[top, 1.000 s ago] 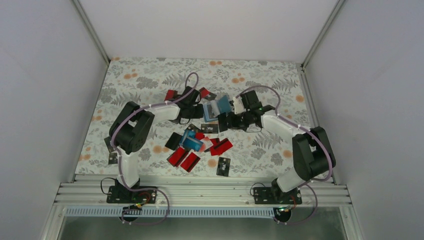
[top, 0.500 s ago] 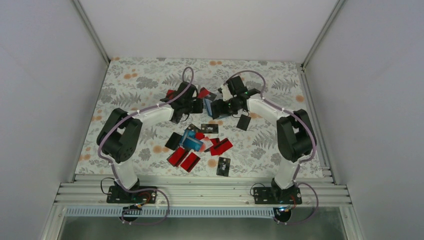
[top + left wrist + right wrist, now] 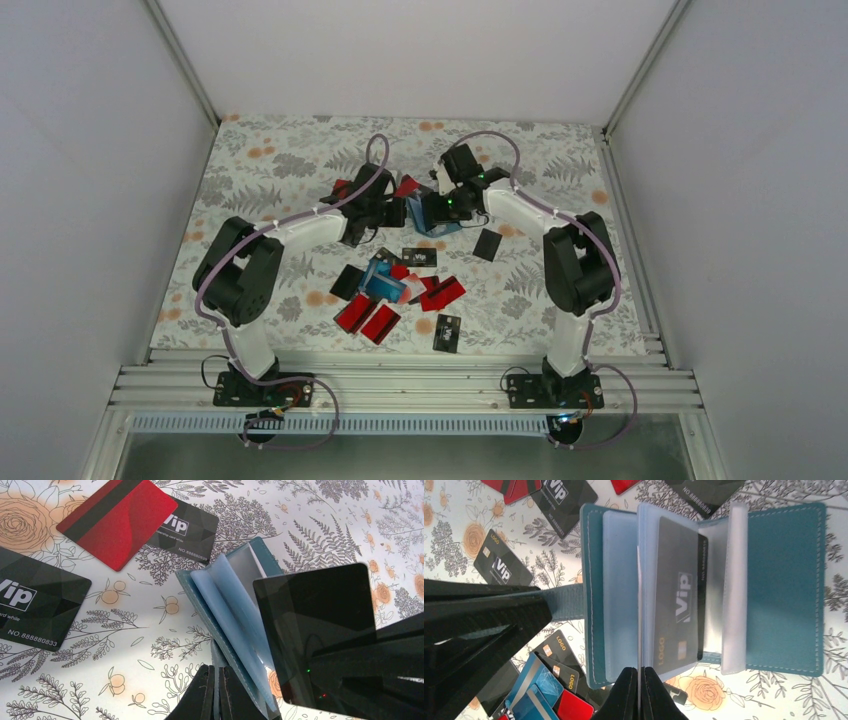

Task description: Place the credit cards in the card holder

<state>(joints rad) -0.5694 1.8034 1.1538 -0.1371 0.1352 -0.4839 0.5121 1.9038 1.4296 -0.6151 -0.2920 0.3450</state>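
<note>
The teal card holder is held open above mid table, its clear sleeves fanned out. One sleeve holds a black Vip card. My left gripper is shut on the holder's teal strap, left of the holder in the top view. My right gripper is shut on a thin black card, seen edge-on in its own view and face-on in the left wrist view. The card is just outside the sleeves. Loose red, black and blue credit cards lie nearer the arms.
A black card lies right of the holder and another near the front edge. A red card and black Vip cards lie behind the holder. White walls enclose the floral table.
My right gripper has swung back and left to the holder. My left arm has risen with the holder. A black card now shows on the table where the right arm was.
</note>
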